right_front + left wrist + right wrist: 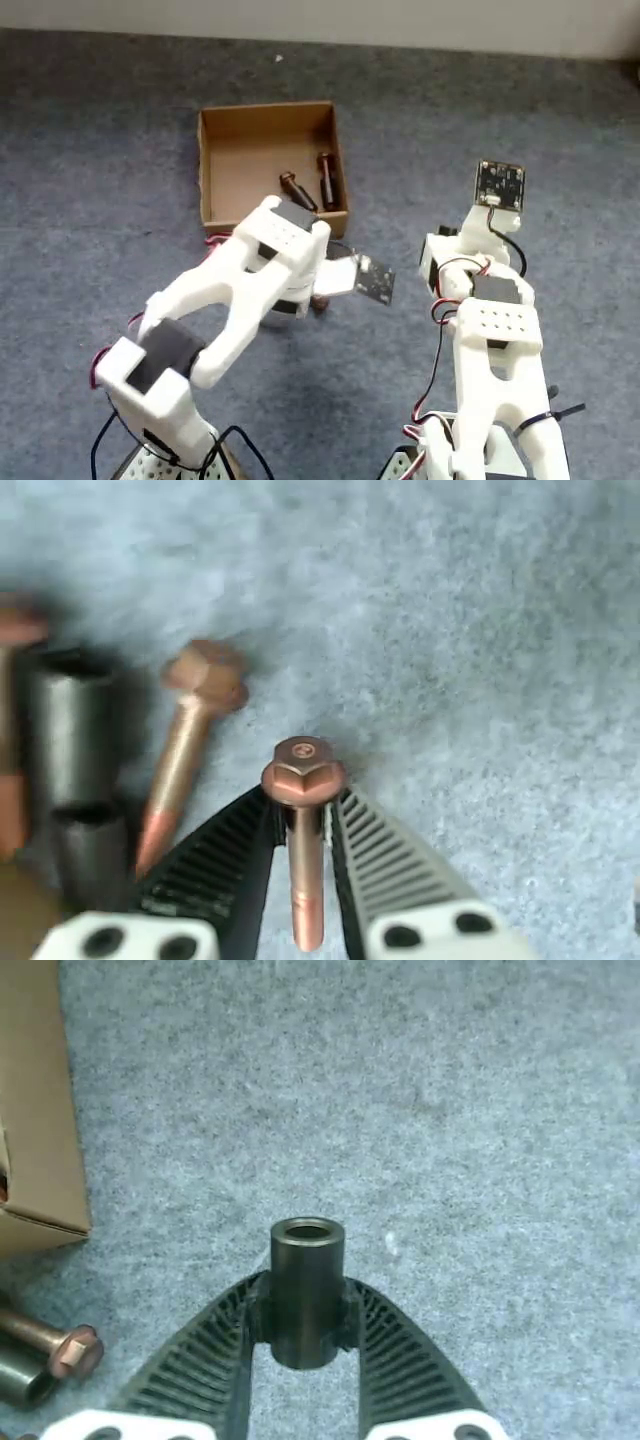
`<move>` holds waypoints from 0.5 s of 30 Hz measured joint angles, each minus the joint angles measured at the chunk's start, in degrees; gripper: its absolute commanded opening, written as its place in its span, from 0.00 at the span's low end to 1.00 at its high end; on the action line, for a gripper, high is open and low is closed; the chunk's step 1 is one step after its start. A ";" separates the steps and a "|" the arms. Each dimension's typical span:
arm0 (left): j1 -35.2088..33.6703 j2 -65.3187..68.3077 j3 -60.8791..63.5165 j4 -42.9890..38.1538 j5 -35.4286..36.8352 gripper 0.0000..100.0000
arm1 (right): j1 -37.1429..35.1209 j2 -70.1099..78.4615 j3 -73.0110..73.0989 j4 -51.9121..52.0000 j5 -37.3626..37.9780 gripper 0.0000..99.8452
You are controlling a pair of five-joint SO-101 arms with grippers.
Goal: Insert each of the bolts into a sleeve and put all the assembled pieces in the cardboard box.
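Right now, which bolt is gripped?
The bolt clamped in the left gripper; two other bolts lie loose on the carpet beside it.

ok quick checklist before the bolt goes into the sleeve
1. The bolt is clamped in the left gripper: ok.
2. The sleeve is clamped in the right gripper: ok.
3. The sleeve bore is empty: ok.
4. The bolt is lined up with the sleeve: not ok, the arms are apart.
5. The box has room: ok.
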 measured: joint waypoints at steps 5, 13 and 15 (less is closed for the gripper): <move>-3.69 -9.32 0.00 0.09 7.91 0.01 | 0.00 0.00 0.00 0.00 0.00 0.01; -6.51 -22.15 3.96 -3.69 24.62 0.01 | 0.00 -0.26 0.00 1.58 0.00 0.01; -7.12 -26.11 7.21 -7.21 28.48 0.01 | 0.00 -2.02 0.00 3.52 0.00 0.01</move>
